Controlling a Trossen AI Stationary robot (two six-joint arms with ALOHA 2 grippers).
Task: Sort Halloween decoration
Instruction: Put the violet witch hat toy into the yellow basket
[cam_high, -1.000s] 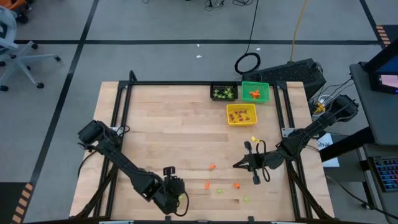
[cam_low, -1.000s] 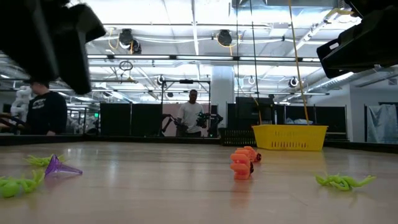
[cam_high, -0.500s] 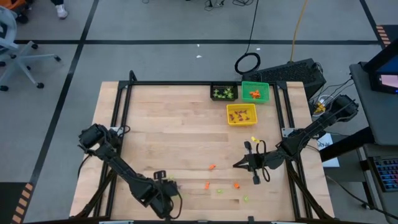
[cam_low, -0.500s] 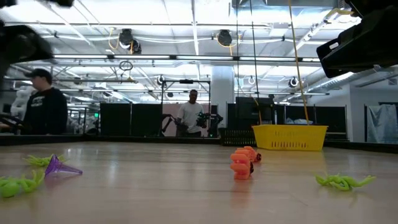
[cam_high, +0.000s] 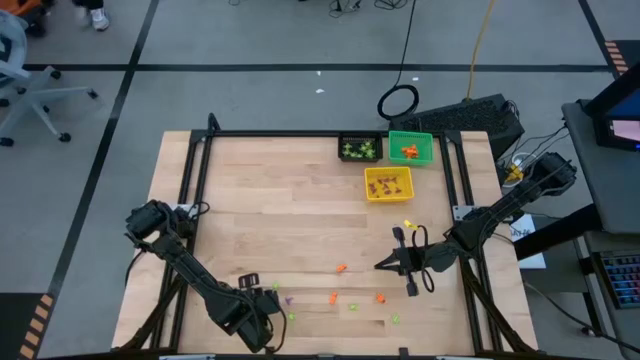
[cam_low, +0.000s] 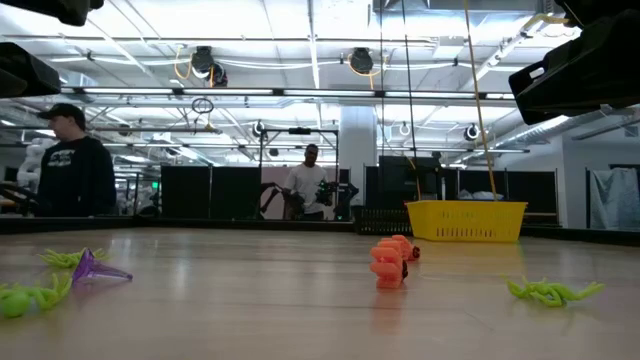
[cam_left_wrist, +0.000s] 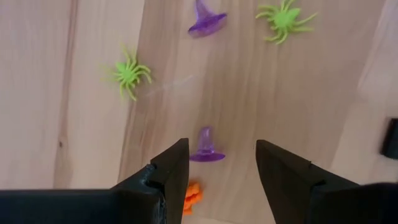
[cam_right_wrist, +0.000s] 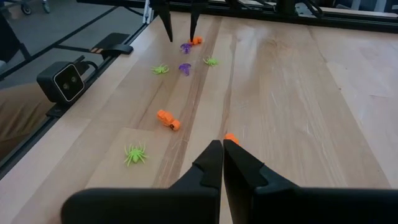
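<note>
Left wrist view: the left gripper (cam_left_wrist: 217, 165) hangs over the near-left part of the table (cam_high: 260, 210) with its fingers spread and nothing between them; a purple witch hat (cam_left_wrist: 206, 147) stands just ahead of the gap, an orange trinket (cam_left_wrist: 193, 194) lies close against the inner face of one finger (cam_left_wrist: 168, 171), and two green spiders (cam_left_wrist: 130, 74) and a second purple hat (cam_left_wrist: 207, 18) lie beyond. Risk noted: a descent on the near hat could catch the orange piece as well, or a fingertip could tip the hat and send it skidding, since these pieces are light and lie close together. The right gripper (cam_right_wrist: 222, 163) waits above the table's right half, clenched on nothing, with orange pieces (cam_right_wrist: 168, 119) and a green spider (cam_right_wrist: 134, 153) loose before it. In the high view the black bin (cam_high: 359, 148), green bin (cam_high: 410, 148) and yellow bin (cam_high: 388, 183) stand well apart from the left arm at the far side; a weakly pinched trinket could slip free on that long carry.
</note>
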